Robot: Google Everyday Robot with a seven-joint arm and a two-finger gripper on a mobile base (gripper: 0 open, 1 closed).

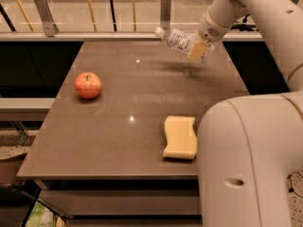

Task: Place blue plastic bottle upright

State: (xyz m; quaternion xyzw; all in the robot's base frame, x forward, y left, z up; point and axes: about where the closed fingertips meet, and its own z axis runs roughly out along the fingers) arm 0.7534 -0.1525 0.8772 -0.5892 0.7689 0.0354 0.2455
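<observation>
The blue plastic bottle is a small clear bottle with a white cap and a pale printed label. It hangs in the air above the far right part of the brown table, lying almost level, cap pointing left and slightly up. My gripper is shut on the bottle's base end, at the end of the white arm that comes in from the upper right. The bottle's shadow falls on the table below it.
A red apple sits on the table's left side. A yellow sponge lies near the front right. My arm's large white link fills the lower right. A railing with metal posts runs behind the table.
</observation>
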